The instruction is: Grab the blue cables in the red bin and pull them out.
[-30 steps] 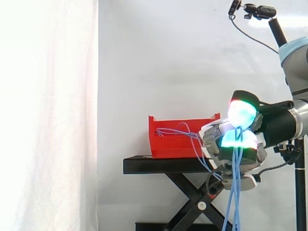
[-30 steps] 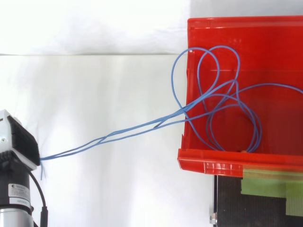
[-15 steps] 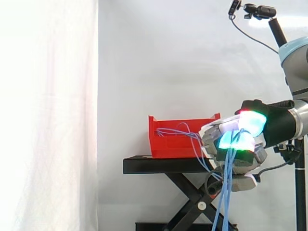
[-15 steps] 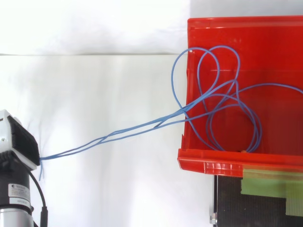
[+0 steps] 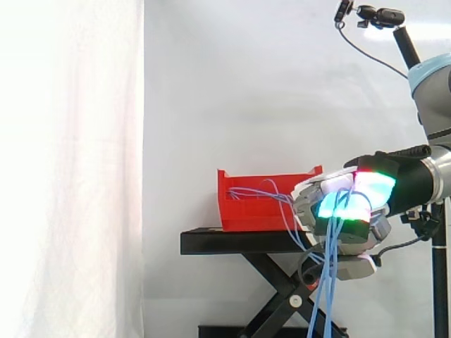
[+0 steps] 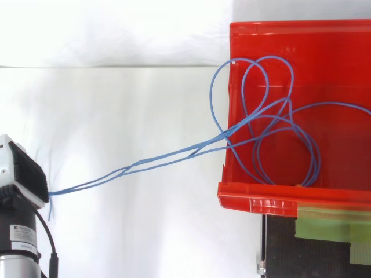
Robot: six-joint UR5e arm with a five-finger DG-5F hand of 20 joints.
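Thin blue cables [image 6: 145,165] loop inside the red bin [image 6: 301,46] and stretch over its near wall toward my hand [image 6: 20,176]. In the side view the cables [image 5: 285,211] leave the bin [image 5: 250,210] and run to my hand [image 5: 342,211], which hovers just right of the bin at the stand's edge. The hand's glowing green and cyan pads are curled round the cables, with the thumb pressed down on them. The loose ends hang below the hand [image 5: 318,303].
The bin sits on a black scissor stand [image 5: 232,241] before the white curtain. Green tape [image 6: 330,223] marks the stand top beside the bin. A camera on a black pole [image 5: 380,15] stands at the upper right.
The thumb has come down from its raised position onto the cables and the other fingers. The hanging cable ends have swung a little to the left. The loops in the bin have not moved.
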